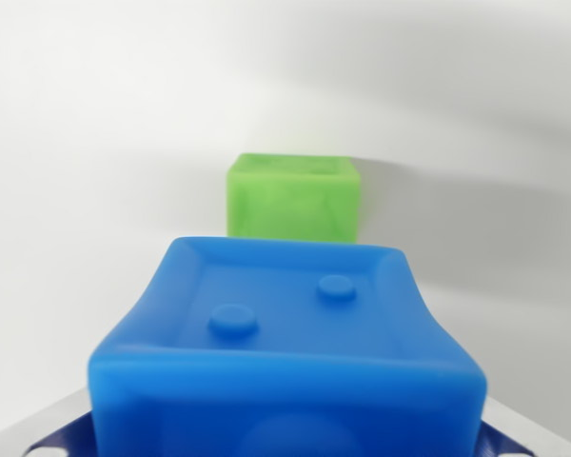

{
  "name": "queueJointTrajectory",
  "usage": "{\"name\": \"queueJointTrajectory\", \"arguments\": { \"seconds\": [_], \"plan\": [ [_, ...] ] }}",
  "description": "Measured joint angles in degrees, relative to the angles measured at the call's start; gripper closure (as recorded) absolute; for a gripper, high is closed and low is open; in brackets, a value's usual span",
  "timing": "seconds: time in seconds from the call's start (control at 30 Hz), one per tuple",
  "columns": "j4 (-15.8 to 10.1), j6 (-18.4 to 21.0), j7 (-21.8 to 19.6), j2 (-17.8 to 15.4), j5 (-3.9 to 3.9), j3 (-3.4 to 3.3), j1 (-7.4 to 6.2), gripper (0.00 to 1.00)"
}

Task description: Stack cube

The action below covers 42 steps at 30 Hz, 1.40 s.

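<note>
- Item one: a blue, soft-looking plastic cube (pixel 285 352) with rounded edges. It fills the lower half of my wrist view, very near the lens and blurred along its front edge. The face turned up toward me has a recessed panel with a raised rim, and two small round studs stand in that panel, one toward the wrist view's left and nearer me, the other toward the wrist view's right and farther off.
- Item two: a translucent green plastic cube (pixel 294 197), seen just past the far edge of the blue one, about the middle of the frame. The blue cube covers its lower edge, so I cannot tell whether the two touch. It sits squarely, with no tilt that I can make out, and casts a soft shadow to the wrist view's right.
- Item three: the plain white counter (pixel 86 171) under both cubes, matte, with grey shadow bands across its upper right.
- Item four: the end effector (pixel 285 443). I see only pale grey and dark blue pieces at the two bottom corners (one with white dots), flanking the blue cube. Whether it is pinching that cube or standing spread, I cannot tell from here.
</note>
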State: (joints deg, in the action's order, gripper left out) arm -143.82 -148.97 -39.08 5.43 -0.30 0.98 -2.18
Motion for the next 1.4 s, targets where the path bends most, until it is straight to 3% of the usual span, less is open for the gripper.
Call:
{"name": "queueJointTrajectory", "arguments": {
  "seconds": [0.7,1.4],
  "plan": [
    [0.0,-7.7,0.0,7.7,-0.02,-0.06,0.00,1.00],
    [0.4,-11.1,0.0,11.5,-0.08,-0.14,0.00,1.00]
  ]
}}
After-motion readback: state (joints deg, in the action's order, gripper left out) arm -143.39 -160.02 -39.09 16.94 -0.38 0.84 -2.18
